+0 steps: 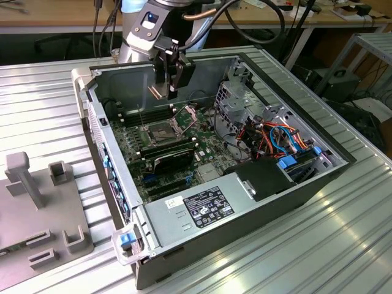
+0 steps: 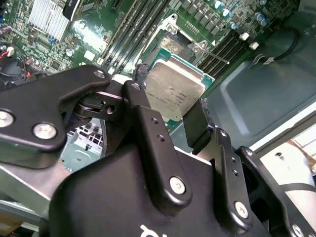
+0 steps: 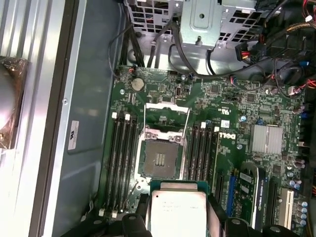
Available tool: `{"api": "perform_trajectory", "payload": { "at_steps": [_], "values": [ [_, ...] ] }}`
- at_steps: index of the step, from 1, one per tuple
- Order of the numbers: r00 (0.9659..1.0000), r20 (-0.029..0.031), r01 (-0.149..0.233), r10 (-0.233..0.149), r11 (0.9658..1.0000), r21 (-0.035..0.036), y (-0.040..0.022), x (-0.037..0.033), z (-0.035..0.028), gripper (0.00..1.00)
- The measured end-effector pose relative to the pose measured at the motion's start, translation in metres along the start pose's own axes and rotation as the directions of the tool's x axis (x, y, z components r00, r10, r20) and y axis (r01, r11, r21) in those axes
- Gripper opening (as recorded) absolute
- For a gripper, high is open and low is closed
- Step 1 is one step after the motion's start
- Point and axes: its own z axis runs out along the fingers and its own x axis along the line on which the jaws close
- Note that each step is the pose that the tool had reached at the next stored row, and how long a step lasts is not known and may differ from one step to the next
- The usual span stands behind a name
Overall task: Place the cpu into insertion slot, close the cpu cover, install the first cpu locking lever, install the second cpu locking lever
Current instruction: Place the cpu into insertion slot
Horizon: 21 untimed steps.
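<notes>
Ribbed aluminium makes up the surface all round me, and on it lies an open computer case with its green motherboard facing up. Toward the exterior view's left sits a grey fixture with slots and posts. I hang over the far end of the case, my hand pointing down into it and clamped on the cpu. One finger presses each of two opposite edges, and the dull silver top is clear to see in both wrist views. The chip is in the air above the board, well clear of it and not seated. In the first wrist view the cpu sits just beside the insertion slot without covering it. The slot is bare, its dark pin field framed in metal, with long black memory slots on either side. The cpu cover is swung open on the side of the slot away from my hand. In the exterior view it stands tilted up from the board behind the socket. A black-finned card lies just past the socket toward the near end, and coloured cables crowd the exterior view's right of the case.
</notes>
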Motion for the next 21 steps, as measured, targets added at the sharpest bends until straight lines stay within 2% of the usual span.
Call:
{"api": "perform_trajectory", "payload": {
  "at_steps": [6,9,13,18,21],
  "values": [
    [0.9972,0.0033,-0.075,0.075,0.9972,0.002,0.0019,0.0004,0.0045,0.55],
    [0.997,0.0032,-0.077,0.077,0.997,0.0027,0.0041,0.0027,0.0077,0.55],
    [0.9969,0.0031,-0.078,0.078,0.9969,0.0032,0.0081,0.0104,0.0181,0.55],
    [0.9963,0.0033,-0.086,0.086,0.9963,0.0022,0.012,0.0124,0.0314,0.55],
    [0.9962,0.0035,-0.086,0.086,0.9963,0.0019,0.0122,0.0124,0.0336,0.55]
  ]
}}
